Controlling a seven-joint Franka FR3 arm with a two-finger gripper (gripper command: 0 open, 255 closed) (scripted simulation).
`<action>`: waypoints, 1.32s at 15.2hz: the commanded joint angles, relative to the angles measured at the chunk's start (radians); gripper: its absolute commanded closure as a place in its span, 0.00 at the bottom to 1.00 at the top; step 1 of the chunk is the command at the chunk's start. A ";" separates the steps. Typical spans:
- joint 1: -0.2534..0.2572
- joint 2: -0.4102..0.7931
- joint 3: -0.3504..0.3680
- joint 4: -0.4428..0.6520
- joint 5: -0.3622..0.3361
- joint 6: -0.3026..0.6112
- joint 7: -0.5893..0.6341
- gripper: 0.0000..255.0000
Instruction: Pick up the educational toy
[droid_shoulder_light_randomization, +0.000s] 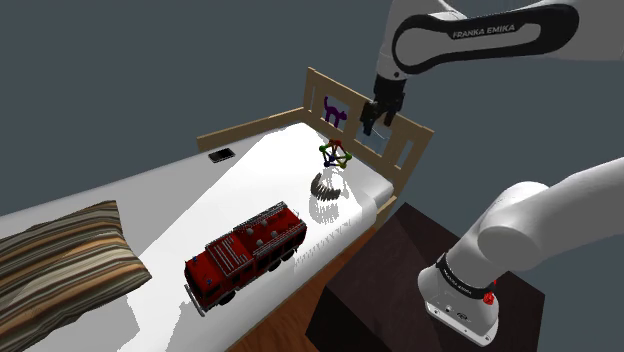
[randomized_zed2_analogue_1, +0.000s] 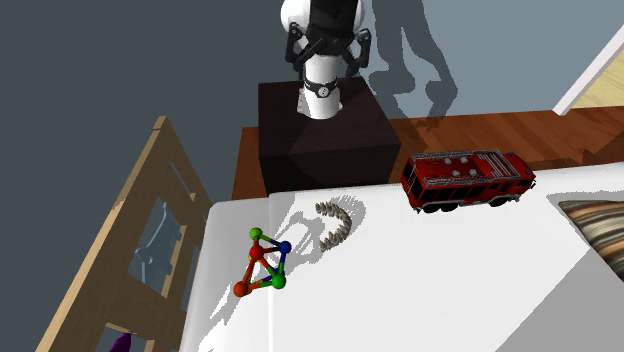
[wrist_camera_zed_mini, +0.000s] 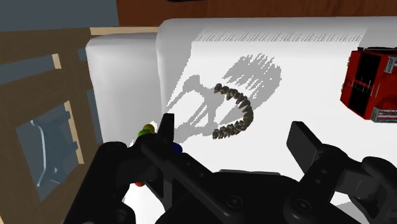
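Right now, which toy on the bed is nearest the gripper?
The coloured ball-and-stick toy, below the gripper by the headboard; the toothed arc and red fire truck lie farther.

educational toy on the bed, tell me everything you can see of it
The educational toy is a frame of thin coloured rods joined by balls: green, blue, red, orange. It forms a pyramid-like shape resting on the white bed near the wooden end frame, touching nothing else; the open tool hangs above it.

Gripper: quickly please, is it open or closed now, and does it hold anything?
Gripper: open, holding nothing. The ball-and-stick toy lies on the white bed, not grasped.
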 joint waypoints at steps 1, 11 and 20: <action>-0.010 0.078 -0.018 0.027 -0.001 0.050 -0.009 0.00; -0.051 0.461 -0.085 0.227 0.046 0.218 -0.062 0.00; -0.110 0.814 -0.106 0.510 0.131 0.267 -0.120 0.00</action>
